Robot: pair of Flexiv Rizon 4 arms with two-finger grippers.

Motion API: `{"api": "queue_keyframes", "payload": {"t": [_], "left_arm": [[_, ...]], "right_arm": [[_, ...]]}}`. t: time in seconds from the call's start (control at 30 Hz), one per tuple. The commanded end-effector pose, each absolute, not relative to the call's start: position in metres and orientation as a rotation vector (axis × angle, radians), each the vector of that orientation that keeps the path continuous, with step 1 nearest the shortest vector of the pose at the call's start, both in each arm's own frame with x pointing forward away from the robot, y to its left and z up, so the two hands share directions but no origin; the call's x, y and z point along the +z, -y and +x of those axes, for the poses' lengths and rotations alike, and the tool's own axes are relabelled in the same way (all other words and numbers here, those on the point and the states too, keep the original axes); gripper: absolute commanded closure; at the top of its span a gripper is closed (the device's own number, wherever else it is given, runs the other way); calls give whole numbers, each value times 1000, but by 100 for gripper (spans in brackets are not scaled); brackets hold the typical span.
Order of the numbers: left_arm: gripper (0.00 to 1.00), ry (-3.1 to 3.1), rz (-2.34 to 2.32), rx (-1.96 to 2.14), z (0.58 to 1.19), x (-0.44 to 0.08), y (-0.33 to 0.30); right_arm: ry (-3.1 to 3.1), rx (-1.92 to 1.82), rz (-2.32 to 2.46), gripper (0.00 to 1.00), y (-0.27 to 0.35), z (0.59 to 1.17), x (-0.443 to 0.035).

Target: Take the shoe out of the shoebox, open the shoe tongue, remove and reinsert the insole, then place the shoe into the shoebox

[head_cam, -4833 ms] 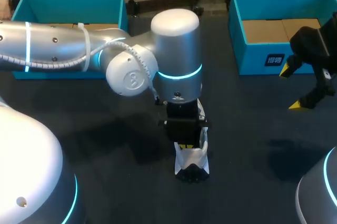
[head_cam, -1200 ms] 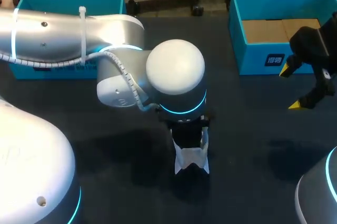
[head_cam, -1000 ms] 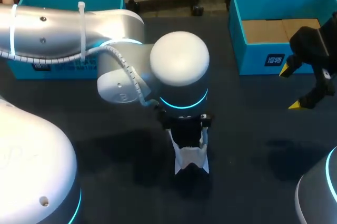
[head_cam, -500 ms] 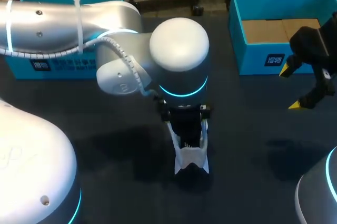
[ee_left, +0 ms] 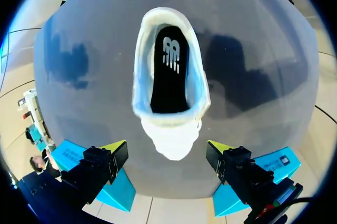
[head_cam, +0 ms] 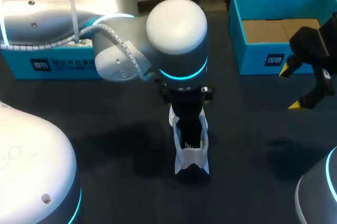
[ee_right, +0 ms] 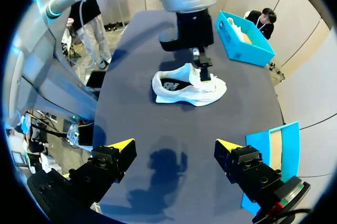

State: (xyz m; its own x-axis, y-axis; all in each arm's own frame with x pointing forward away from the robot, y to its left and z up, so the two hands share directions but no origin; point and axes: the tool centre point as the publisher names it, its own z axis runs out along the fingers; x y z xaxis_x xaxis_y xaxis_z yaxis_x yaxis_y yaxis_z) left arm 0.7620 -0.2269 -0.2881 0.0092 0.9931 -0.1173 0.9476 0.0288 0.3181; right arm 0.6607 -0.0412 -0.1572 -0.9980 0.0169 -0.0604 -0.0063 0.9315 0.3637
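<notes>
A white shoe (head_cam: 191, 155) stands on the dark table, and my left arm (head_cam: 176, 29) hangs over its far end. From above, the left wrist view shows the shoe (ee_left: 169, 145) with a black insole (ee_left: 169, 74) lying inside. My left gripper (ee_left: 167, 149) is open above the shoe, one yellow tip on either side, holding nothing. In the right wrist view the shoe (ee_right: 184, 86) lies on its sole beneath that arm. My right gripper (head_cam: 292, 87) stays open and empty near the right shoebox (head_cam: 263, 58), far from the shoe.
A second blue shoebox (head_cam: 58, 63) stands at the back left, partly hidden by my left arm. The right box shows a brown cardboard floor (head_cam: 279, 29). In the right wrist view my right gripper (ee_right: 174, 147) has bare table ahead of it.
My left arm has risen and drawn back toward the far side, so more of the shoe's opening shows. The shoe and the right arm have not moved.
</notes>
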Motion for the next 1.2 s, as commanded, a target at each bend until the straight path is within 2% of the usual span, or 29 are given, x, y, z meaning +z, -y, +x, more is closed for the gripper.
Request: {"api": "queue_keyframes", "payload": {"t": [0.03,0.07,0.1,0.23,0.93,1.07,1.13,1.2], "left_arm": [[10,-2001,1996,192,766,-280,223],[31,-2000,2003,186,767,-279,223],[44,-1995,2004,189,767,-279,223],[51,-1991,2018,182,765,-279,223],[63,-2030,2128,107,716,-321,214],[66,-2014,2128,112,715,-314,213],[72,-2009,2110,117,720,-310,214],[72,-2007,2099,129,724,-309,215]], "right_arm": [[-3030,567,8,0,40,663,-158],[-3030,567,8,0,40,663,-158],[-3030,567,8,0,40,663,-158],[-3030,567,8,0,40,663,-158],[-3030,567,8,0,40,663,-158],[-3030,567,8,0,40,663,-158],[-3030,567,8,0,40,663,-158],[-3030,567,8,0,40,663,-158]]}}
